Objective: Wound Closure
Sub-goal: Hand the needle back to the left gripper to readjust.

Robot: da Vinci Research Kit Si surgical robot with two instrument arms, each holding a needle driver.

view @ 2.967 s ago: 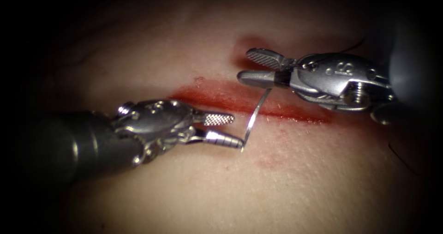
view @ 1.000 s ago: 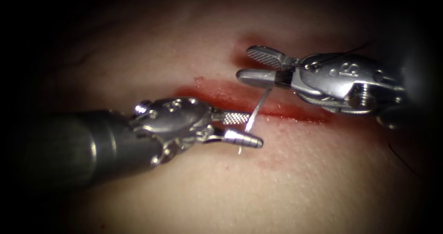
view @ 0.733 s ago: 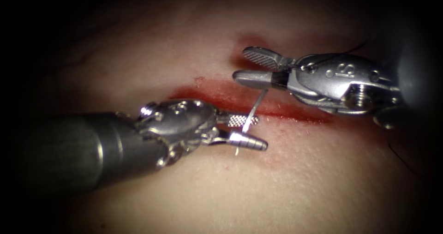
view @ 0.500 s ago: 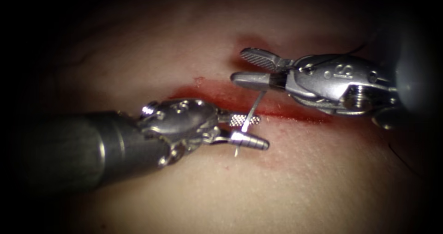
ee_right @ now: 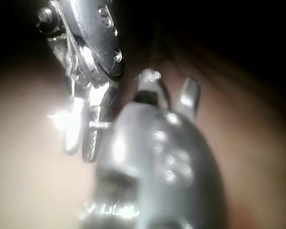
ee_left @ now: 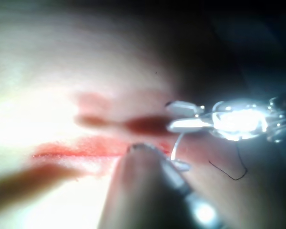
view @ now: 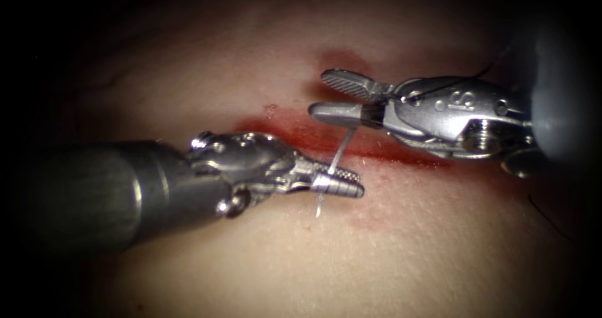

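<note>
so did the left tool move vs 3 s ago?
Yes. The left tool has advanced right along the cut and shut on the needle mid-curve; the right tool hangs open, empty.

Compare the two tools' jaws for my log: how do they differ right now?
The left tool has its jaws shut on the needle, gripping its lower part; the right tool has its jaws open and holds nothing. The left tool lies below the cut, the right above it. Both point toward the needle.
</note>
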